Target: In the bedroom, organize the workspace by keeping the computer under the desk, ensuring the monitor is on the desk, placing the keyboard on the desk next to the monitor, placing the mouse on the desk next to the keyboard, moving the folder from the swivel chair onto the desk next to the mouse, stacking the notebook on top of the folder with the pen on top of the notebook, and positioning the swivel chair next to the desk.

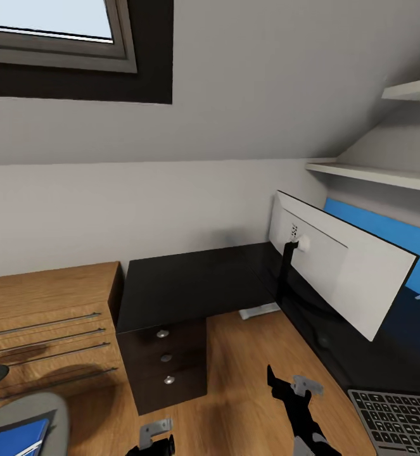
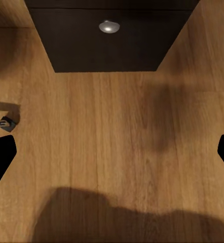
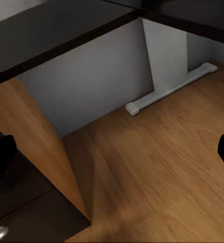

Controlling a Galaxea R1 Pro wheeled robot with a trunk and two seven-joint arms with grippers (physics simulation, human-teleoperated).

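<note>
Monitor (image 1: 343,266): stands on the desk (image 1: 190,285), white back showing.
Keyboard (image 1: 400,421): cut off.
Folder (image 1: 13,438): partly cropped.
Left claw (image 2: 112,152): spread wide, empty.
Right claw (image 3: 112,157): spread wide, empty.

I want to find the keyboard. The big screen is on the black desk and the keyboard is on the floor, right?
Not quite. The head view shows the keyboard lying on the black desk, not on the floor. The big screen does stand on that desk.

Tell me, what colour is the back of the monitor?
White, on the monitor; its stand is black. Best seen in the head view.
</note>
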